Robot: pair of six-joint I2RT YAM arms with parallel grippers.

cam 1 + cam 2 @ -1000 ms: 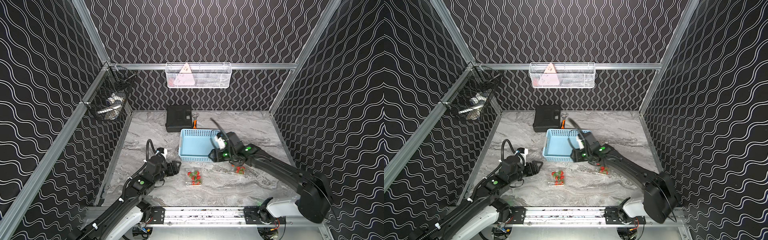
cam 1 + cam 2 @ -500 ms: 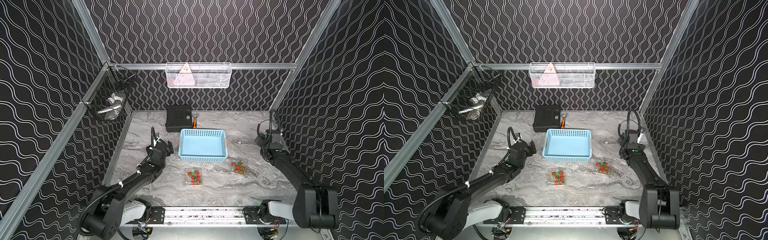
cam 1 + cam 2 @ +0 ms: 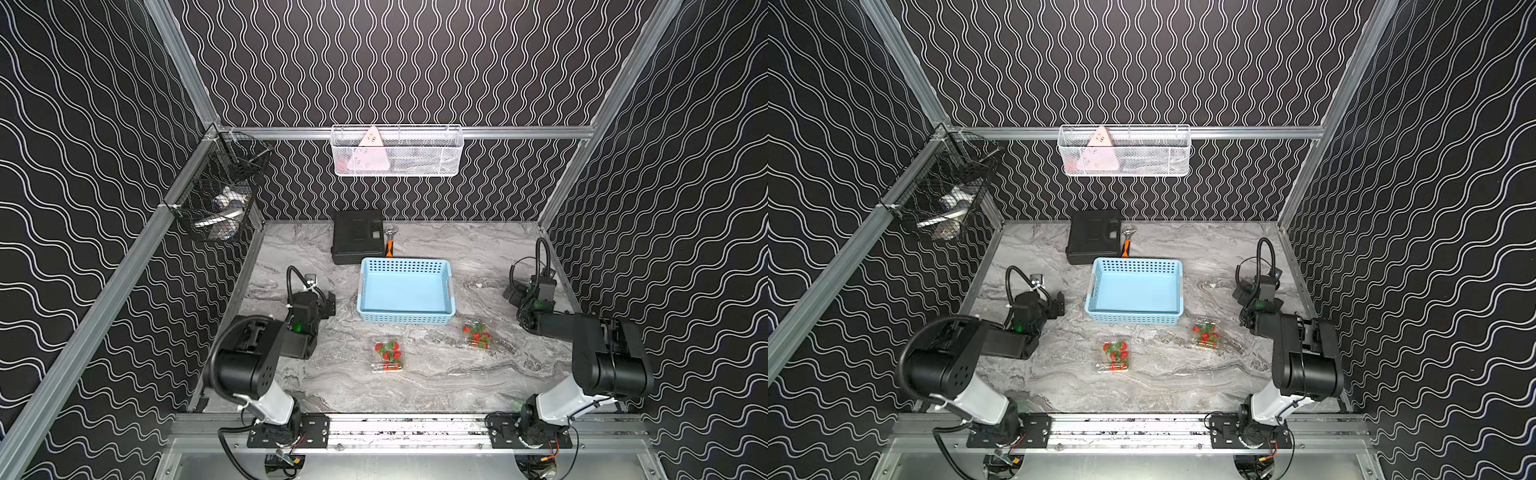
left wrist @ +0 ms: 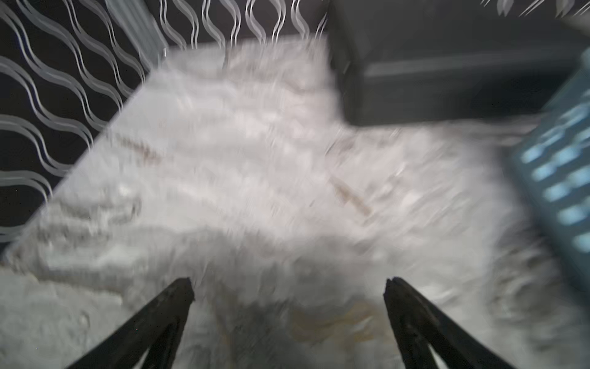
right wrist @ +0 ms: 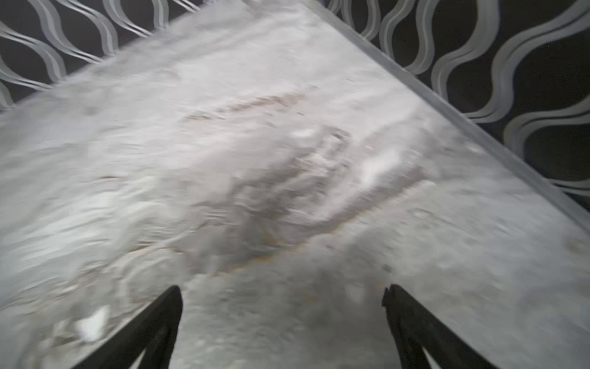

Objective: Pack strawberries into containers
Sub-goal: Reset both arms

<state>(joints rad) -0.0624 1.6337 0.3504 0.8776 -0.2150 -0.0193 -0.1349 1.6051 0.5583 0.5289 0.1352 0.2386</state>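
Two containers [image 3: 387, 354] sat on the tabletop [image 3: 436, 378] just in front of the blue basket [image 3: 405, 262], strawberries [image 3: 476, 335] inside both, so packing looked finished. You kept both arms folded back at the sides, left fingers [image 4: 166, 313] and right fingers [image 5: 159, 319] spread apart, empty. A second earlier your right arm reached beside the basket, your left near a container, fingers narrower.
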